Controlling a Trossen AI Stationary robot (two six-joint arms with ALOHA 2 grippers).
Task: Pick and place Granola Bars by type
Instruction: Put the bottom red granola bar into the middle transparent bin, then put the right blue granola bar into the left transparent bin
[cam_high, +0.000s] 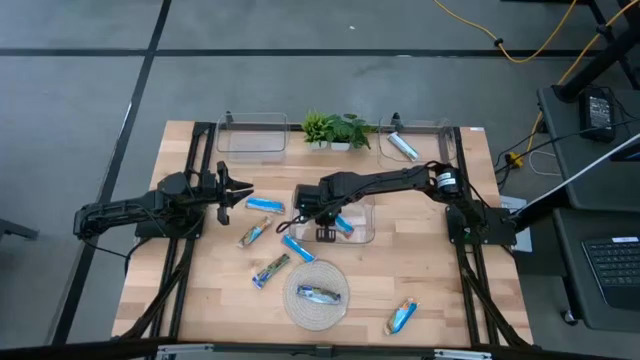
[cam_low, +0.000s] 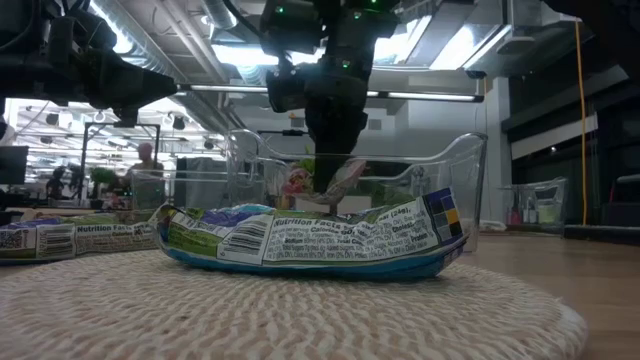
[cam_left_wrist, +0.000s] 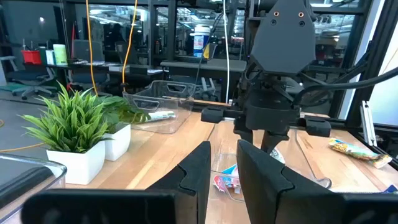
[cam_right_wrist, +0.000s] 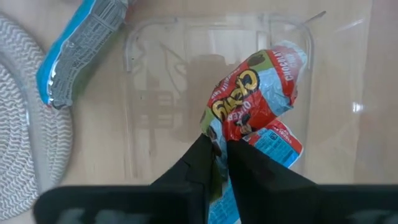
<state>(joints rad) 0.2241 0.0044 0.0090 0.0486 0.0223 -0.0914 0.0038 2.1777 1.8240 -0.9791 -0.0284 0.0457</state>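
Observation:
My right gripper (cam_high: 323, 224) points down over the clear bin (cam_high: 366, 236) at the table's middle, shut on a red-and-light-blue granola bar (cam_right_wrist: 255, 93). A blue bar (cam_high: 344, 225) lies in that bin. More blue bars lie loose on the table: one (cam_high: 264, 205) near my left gripper, others at mid-left (cam_high: 254, 236), (cam_high: 297, 248), (cam_high: 270, 270) and near right (cam_high: 402, 317). Another bar (cam_low: 310, 240) lies flat on the round woven mat (cam_high: 296, 312). My left gripper (cam_high: 238, 190) waits level at the left, slightly open, with nothing between its fingers. My right gripper pinches one end of the crumpled wrapper (cam_right_wrist: 219, 134) between its two fingers, coming from above and pointing down. The bar hangs below the fingers (cam_low: 345, 182), inside the bin's walls; whether its lower end touches the bin's floor I cannot tell.
Two more clear bins stand along the far edge, the left one (cam_high: 250, 140) empty and the right one (cam_high: 425, 140) holding a blue bar (cam_high: 403, 147). A small potted plant (cam_high: 335, 130) stands between them. Bare wood shows at the near left and right of the mat.

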